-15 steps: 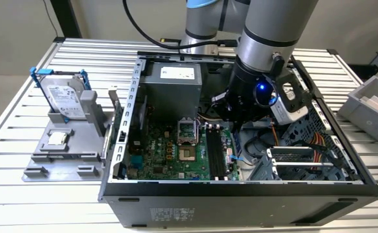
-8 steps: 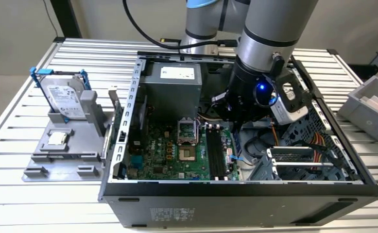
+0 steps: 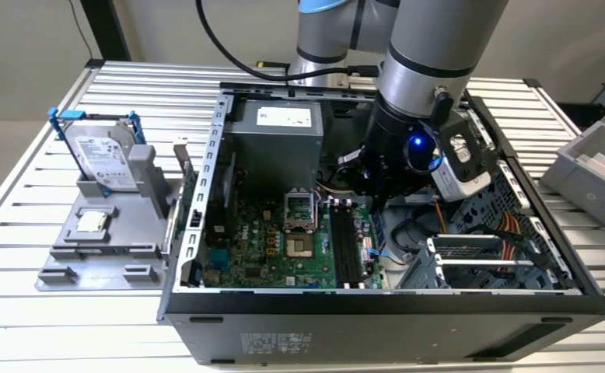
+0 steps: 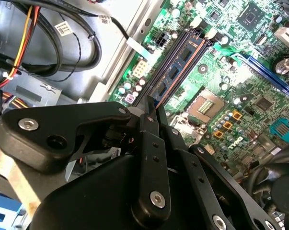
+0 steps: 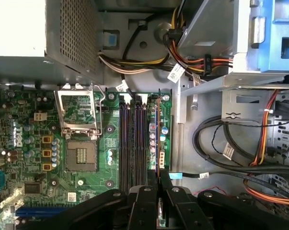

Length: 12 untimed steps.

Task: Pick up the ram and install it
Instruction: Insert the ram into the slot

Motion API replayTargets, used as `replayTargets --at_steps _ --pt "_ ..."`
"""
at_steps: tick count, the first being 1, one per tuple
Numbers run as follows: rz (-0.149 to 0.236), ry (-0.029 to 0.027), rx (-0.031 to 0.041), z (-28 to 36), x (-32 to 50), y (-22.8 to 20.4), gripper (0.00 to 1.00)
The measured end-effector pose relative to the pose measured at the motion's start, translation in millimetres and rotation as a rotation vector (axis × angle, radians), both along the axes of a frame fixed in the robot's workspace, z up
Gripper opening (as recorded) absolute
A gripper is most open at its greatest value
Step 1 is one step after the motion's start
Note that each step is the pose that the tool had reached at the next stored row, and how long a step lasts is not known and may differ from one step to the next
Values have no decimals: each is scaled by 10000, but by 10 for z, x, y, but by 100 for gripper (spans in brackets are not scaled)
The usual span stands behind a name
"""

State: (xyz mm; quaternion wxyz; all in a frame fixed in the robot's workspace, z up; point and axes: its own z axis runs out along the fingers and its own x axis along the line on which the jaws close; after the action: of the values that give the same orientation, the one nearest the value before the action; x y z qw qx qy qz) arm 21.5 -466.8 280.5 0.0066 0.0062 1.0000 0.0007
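Figure: the arm reaches down into the open computer case (image 3: 386, 303), which lies on its side on the slatted tabletop (image 3: 33, 256) so that the motherboard (image 3: 271, 249) faces upward and can be approached from above. The gripper (image 5: 159, 191) hangs just over the row of long black memory slots (image 5: 133, 143), beside the open processor socket (image 5: 79, 127). In the first wrist view a thin greenish strip, judged to be the ram (image 5: 160, 218), stands edge-on between the fingers (image 5: 143, 211), which are closed on it; its long axis runs parallel to the slots, the orientation a stick needs in order to seat. In the second wrist view the ram's (image 4: 151, 103) lower edge is still held above the slots, not yet at or in one. The slot latches at the far end (image 5: 130, 98) are visible. Outside the case, toward the exterior view's left, a grey holder (image 3: 106, 241) keeps the silver hard drive (image 3: 103, 159) upright in its blue frame and a small square chip (image 3: 92, 223) flat, each well apart from the arm.
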Motion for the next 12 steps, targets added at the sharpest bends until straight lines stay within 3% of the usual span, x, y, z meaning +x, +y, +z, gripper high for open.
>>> replayTargets --at_steps 12 --pt "-52 1 -21 -95 -47 0 0"
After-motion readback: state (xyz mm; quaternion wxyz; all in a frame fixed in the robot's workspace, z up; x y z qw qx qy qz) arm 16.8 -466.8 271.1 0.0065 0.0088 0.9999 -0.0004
